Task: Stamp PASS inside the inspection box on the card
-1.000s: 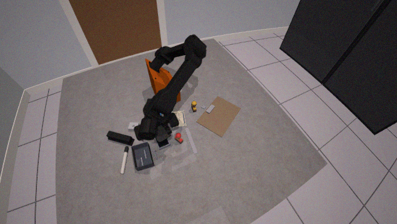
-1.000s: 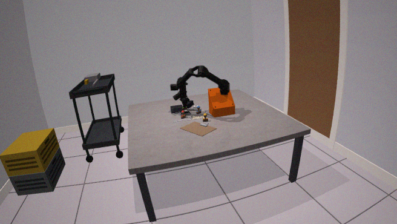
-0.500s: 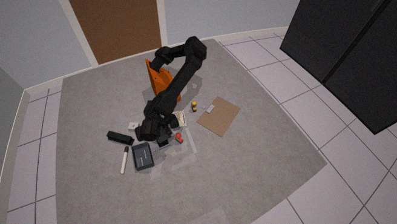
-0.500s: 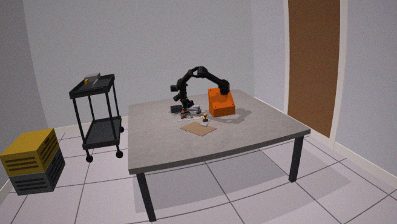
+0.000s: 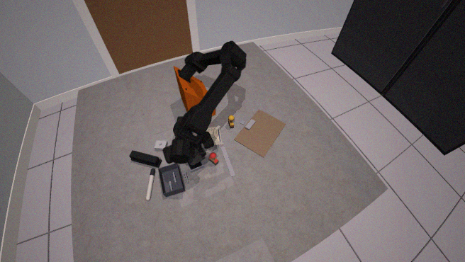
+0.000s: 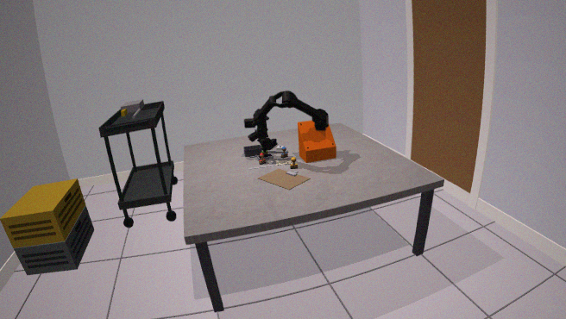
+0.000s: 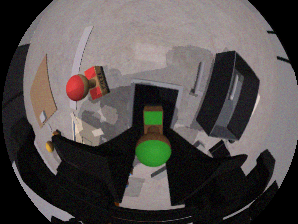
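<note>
My gripper [image 7: 152, 128] is shut on the green-topped stamp [image 7: 153, 151], which points down with its base over the near part of the ink pad. Whether the base touches the pad is not clear. The dark ink pad [image 7: 142, 95] [image 5: 195, 166] has a grey rim. The cream card [image 5: 215, 136] [image 7: 85, 134] lies to the pad's left in the wrist view, partly hidden by a finger; its box cannot be made out. A red stamp [image 5: 213, 156] [image 7: 76, 87] lies between the pad and the ruler. The arm hides the held stamp in the top view.
A dark tray [image 5: 173, 193] [image 7: 250, 86] stands beside the pad. A grey ruler [image 5: 227, 163] [image 7: 82, 52], yellow stamp [image 5: 231, 120] [image 6: 293, 162], blue stamp [image 6: 284, 151], brown board [image 5: 264, 136] [image 6: 280, 179], white marker [image 5: 149, 188], black block [image 5: 144, 158] and white block [image 5: 160, 144] lie around.
</note>
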Tool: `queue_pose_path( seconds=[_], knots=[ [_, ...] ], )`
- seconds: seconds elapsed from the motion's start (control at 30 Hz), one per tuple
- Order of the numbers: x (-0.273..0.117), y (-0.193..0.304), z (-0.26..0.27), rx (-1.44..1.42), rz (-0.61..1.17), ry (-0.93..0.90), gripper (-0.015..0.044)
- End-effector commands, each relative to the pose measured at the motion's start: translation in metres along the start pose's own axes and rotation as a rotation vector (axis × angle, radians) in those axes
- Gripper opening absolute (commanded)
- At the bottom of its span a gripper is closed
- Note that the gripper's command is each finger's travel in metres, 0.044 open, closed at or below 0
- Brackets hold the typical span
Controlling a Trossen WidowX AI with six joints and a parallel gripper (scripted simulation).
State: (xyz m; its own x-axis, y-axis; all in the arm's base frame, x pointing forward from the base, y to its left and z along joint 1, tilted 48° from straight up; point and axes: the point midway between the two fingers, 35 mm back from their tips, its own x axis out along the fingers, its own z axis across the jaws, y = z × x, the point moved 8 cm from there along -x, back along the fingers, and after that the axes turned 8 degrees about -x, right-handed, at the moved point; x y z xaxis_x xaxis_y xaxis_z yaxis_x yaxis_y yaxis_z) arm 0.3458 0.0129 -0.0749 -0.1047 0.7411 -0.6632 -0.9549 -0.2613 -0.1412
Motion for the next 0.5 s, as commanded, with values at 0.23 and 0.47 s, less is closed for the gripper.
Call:
queue_pose_path(
  seconds=[0.23,0.47],
  knots=[
    [0.0056,0.0008,0.0005,0.005,0.000,-0.005,0.0000],
    [0.0069,0.0008,0.0006,0.000,0.000,-0.005,0.0000]
  ],
)
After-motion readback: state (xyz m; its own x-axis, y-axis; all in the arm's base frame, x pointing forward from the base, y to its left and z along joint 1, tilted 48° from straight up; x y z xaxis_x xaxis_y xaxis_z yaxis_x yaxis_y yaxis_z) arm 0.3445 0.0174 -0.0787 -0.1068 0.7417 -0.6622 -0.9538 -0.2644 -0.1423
